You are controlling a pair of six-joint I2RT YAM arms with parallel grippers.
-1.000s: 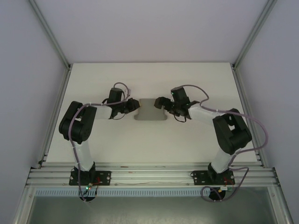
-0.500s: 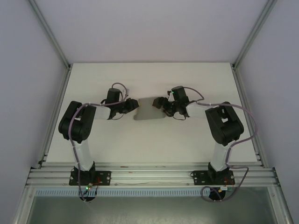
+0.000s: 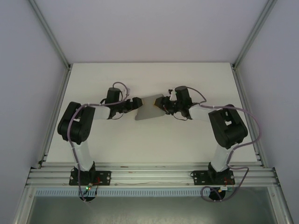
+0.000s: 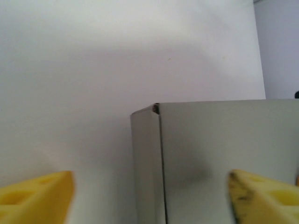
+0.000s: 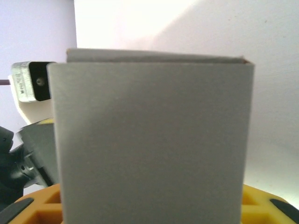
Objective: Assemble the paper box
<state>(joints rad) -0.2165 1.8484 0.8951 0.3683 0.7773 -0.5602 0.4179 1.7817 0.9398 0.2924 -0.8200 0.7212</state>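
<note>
White and matte, the flat surface lies between pale walls edged with aluminium rails. Over its middle is a plain matte grey thin-card paper box, folded up and tilted rather than lying flat.

My left hand is at the paper box's left end and stands wide open. In my left wrist view its yellow fingertips sit far apart at the bottom corners, with a folded corner edge of the paper box upright between them. Whether the right-side tip touches the card I cannot tell.

My right hand is at the paper box's right end, part open around it. In my right wrist view a broad grey panel rises between my yellow fingers, and a second panel's edge peeks out behind its top.
</note>
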